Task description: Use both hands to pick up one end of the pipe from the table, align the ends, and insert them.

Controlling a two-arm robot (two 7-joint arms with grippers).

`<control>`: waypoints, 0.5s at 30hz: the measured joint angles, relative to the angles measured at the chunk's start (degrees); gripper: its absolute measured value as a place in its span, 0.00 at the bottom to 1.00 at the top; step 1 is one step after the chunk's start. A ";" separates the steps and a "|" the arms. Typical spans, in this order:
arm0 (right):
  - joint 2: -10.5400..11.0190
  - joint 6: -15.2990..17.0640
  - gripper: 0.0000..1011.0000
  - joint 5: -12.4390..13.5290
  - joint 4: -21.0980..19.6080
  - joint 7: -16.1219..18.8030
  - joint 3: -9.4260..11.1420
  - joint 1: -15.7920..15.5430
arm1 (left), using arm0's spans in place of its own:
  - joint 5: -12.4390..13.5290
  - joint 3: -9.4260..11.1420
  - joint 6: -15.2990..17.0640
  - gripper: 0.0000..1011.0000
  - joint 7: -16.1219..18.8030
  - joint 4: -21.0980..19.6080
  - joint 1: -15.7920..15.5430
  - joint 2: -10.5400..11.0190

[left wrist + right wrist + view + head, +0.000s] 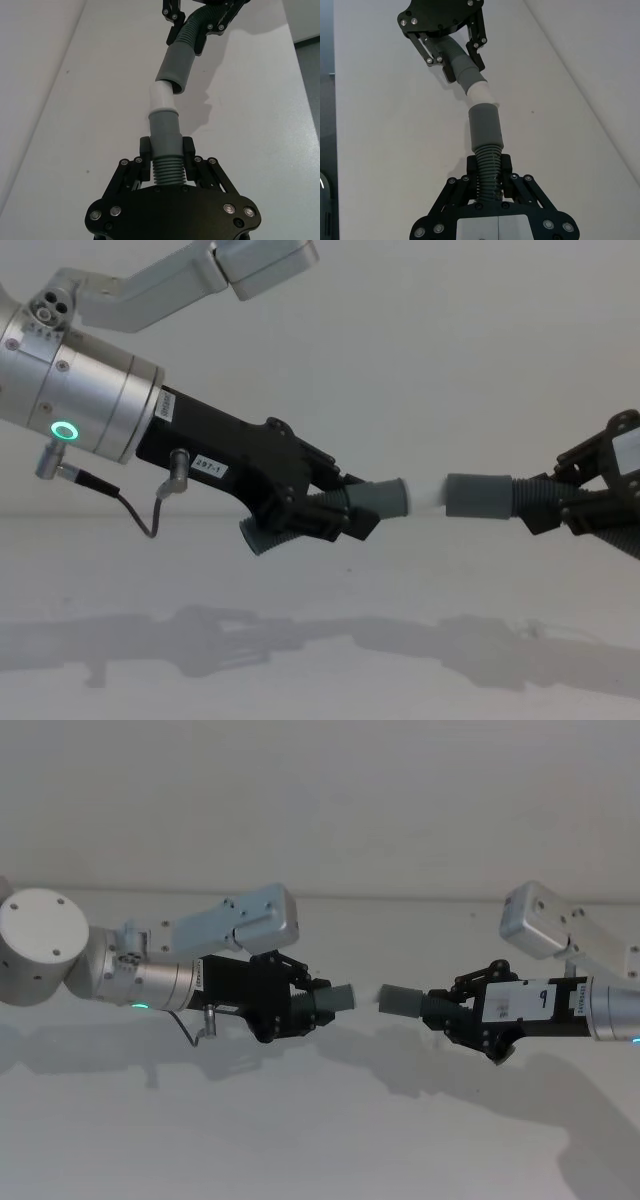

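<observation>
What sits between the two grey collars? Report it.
A short white tip on the left gripper's grey corrugated pipe piece, reaching to the mouth of the right gripper's grey collar. The left wrist view shows it.

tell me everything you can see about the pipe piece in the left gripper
The dark grey ribbed pipe piece in the left gripper looks like flexible corrugated plastic. It ends in a smooth grey collar with a narrower white tip. The black gripper is shut on its ribbed part, holding it above the white table. The tip points at the right gripper's grey collar, slightly off its axis.
</observation>
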 joint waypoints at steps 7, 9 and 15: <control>0.07 -0.61 0.26 0.24 0.22 -0.18 -0.20 0.25 | -0.28 0.39 0.10 0.36 0.06 0.00 -0.14 -0.06; 0.08 -0.73 0.26 0.29 0.26 -0.21 -0.26 0.31 | -0.38 0.53 0.11 0.36 0.07 -0.01 -0.16 -0.07; 0.04 -1.20 0.26 0.48 0.60 -0.24 -0.57 0.68 | -0.88 0.76 0.08 0.36 0.05 -0.25 -0.17 -0.13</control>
